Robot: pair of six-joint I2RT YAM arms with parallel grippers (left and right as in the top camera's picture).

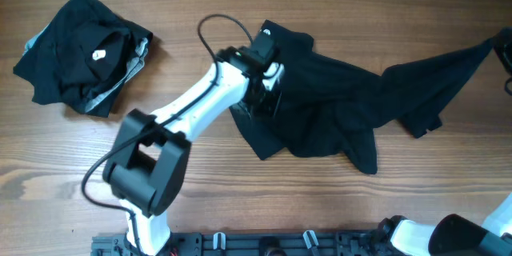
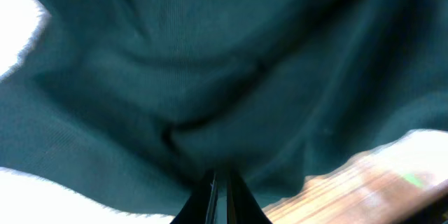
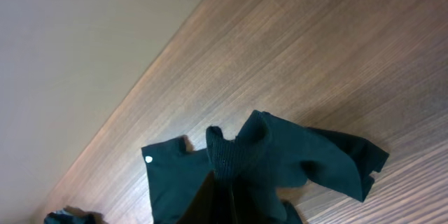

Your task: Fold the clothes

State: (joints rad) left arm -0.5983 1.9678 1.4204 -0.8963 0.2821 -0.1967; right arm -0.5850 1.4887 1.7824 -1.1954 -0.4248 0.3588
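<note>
A large black shirt [image 1: 336,104] lies crumpled across the middle of the table, with one end stretched up toward the right edge. It has a small white logo [image 1: 266,30]. My left gripper [image 1: 268,76] rests on the shirt's left part. In the left wrist view its jaws [image 2: 220,192] are shut with the shirt's fabric [image 2: 210,63] pinched between them. My right gripper [image 3: 224,199] is shut on a bunched part of the shirt [image 3: 280,161] and holds it above the table. In the overhead view this gripper is barely visible at the right edge.
A pile of other black clothes with grey trim [image 1: 80,52] lies at the back left. The left arm [image 1: 184,108] reaches diagonally over the wooden table [image 1: 384,200]. The right arm's base [image 1: 448,236] is at the front right. The table's far edge [image 3: 133,84] shows in the right wrist view.
</note>
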